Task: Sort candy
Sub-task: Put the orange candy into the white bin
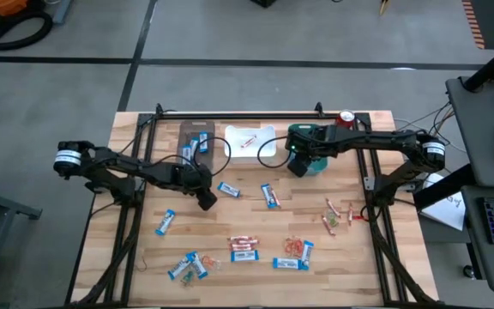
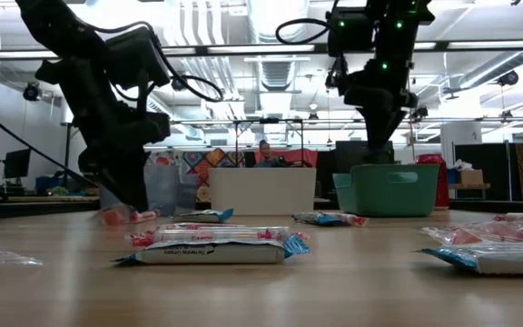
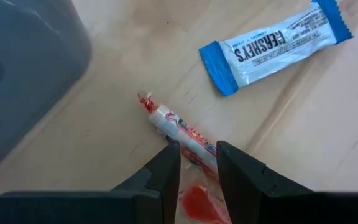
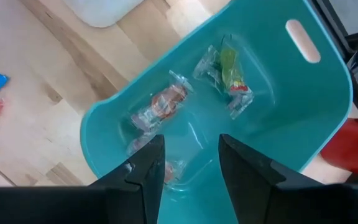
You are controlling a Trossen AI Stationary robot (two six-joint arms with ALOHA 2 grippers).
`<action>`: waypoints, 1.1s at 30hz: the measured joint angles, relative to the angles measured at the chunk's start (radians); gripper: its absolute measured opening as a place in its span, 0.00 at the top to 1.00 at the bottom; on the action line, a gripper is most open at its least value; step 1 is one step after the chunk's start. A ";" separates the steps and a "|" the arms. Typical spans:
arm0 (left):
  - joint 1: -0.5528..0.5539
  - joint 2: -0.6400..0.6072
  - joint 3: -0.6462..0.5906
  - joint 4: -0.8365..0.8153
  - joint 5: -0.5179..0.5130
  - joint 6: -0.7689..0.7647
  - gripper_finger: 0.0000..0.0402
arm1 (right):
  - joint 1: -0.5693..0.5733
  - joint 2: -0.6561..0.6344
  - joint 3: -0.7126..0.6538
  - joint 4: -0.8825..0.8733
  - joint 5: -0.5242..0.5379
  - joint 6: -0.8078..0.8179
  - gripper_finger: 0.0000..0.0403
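High view showed sorting partly done: a few sweets sat in the teal bin (image 4: 229, 112), while many bars (image 1: 247, 249) lay loose toward 6 o'clock. Left gripper (image 3: 197, 163) hung part open over a red-and-white roll (image 3: 179, 127); right gripper (image 4: 190, 158) hung open and empty over the teal bin.

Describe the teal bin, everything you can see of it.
The teal bin looks like smooth plastic, with rounded corners and a slot handle in one end wall. It stands upright at the table's far edge, between the white bin and the red can. Inside lie a few clear-wrapped candies. The right tool hangs open above it, touching nothing.
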State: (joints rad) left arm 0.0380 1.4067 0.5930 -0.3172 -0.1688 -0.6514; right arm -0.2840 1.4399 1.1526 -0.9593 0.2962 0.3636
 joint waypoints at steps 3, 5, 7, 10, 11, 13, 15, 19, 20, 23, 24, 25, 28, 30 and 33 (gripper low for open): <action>-0.002 0.005 -0.001 0.002 -0.002 -0.013 0.78 | 0.000 0.000 -0.011 0.000 0.000 0.020 0.65; -0.003 0.012 -0.003 -0.001 0.002 -0.019 0.78 | 0.000 0.000 -0.015 0.000 0.000 0.026 0.64; -0.004 0.019 -0.003 0.003 -0.001 -0.021 0.78 | 0.000 0.000 -0.019 0.000 -0.001 0.027 0.64; -0.005 0.042 -0.003 0.007 -0.007 -0.021 0.78 | 0.000 0.000 -0.021 0.000 -0.002 0.028 0.64; -0.005 0.049 -0.002 0.008 -0.008 -0.020 0.78 | 0.000 0.000 -0.021 0.000 -0.005 0.028 0.64; -0.006 0.058 0.000 0.009 -0.009 -0.015 0.78 | 0.000 0.000 -0.021 0.000 -0.008 0.028 0.64; -0.011 0.060 0.000 0.009 -0.011 -0.010 0.79 | 0.000 0.000 -0.021 0.000 -0.008 0.028 0.64; -0.014 0.045 -0.002 0.004 -0.010 0.006 0.83 | 0.000 0.000 -0.021 0.000 -0.008 0.028 0.63; -0.014 0.041 -0.002 0.004 -0.008 0.009 0.85 | 0.000 0.000 -0.021 0.000 -0.008 0.028 0.63; -0.016 0.032 -0.003 0.003 0.013 0.018 0.91 | 0.000 0.000 -0.021 0.001 -0.008 0.028 0.63; -0.016 0.030 -0.003 0.004 0.023 0.023 0.94 | 0.000 0.000 -0.021 0.000 -0.008 0.028 0.63; -0.016 0.027 -0.003 0.004 0.029 0.029 0.96 | 0.000 0.000 -0.021 0.001 -0.008 0.027 0.63; -0.022 0.018 -0.003 0.004 0.033 0.031 0.98 | 0.000 0.000 -0.021 0.001 -0.008 0.027 0.63; -0.025 0.003 -0.003 0.003 0.035 0.035 0.98 | 0.000 0.000 -0.021 0.000 -0.008 0.027 0.63; -0.025 -0.036 -0.003 0.001 0.069 0.045 0.98 | 0.000 0.000 -0.021 0.000 -0.008 0.027 0.63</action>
State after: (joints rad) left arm 0.0132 1.3706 0.5903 -0.3160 -0.0995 -0.6064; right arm -0.2840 1.4399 1.1313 -0.9589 0.2878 0.3904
